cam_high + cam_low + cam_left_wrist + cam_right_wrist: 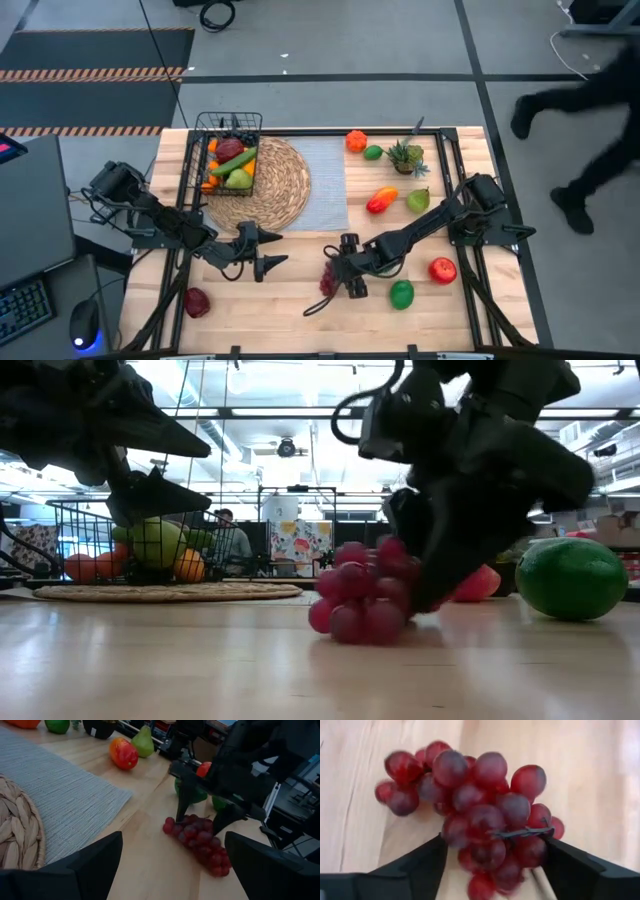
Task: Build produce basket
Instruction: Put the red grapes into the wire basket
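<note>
The dark red grapes [327, 284] [360, 600] lie on the wooden table near its front middle. My right gripper [340, 277] [492, 845] is down over them, open, with a finger on each side of the bunch [200, 840]. My left gripper [279, 250] [172, 840] hovers open just left of the grapes, touching nothing. The black wire basket [229, 150] stands on the round straw mat [262, 186] at the far left and holds an apple, a cucumber, oranges and green fruit. My right gripper comes at the grapes from above, slanting from the table's right. Its fingers [432, 857] stand across the bunch close to the outer grapes [532, 851]. Whether they touch, I cannot tell. The bunch rests on the table.
An orange [356, 140], a lime [373, 152] and the potted plant [405, 157] sit at the far edge. A mango [381, 200], pear [418, 200], apple [442, 270] and lime [401, 294] lie to the right. A dark red fruit [196, 301] lies front left. A person [590, 110] walks beyond the table.
</note>
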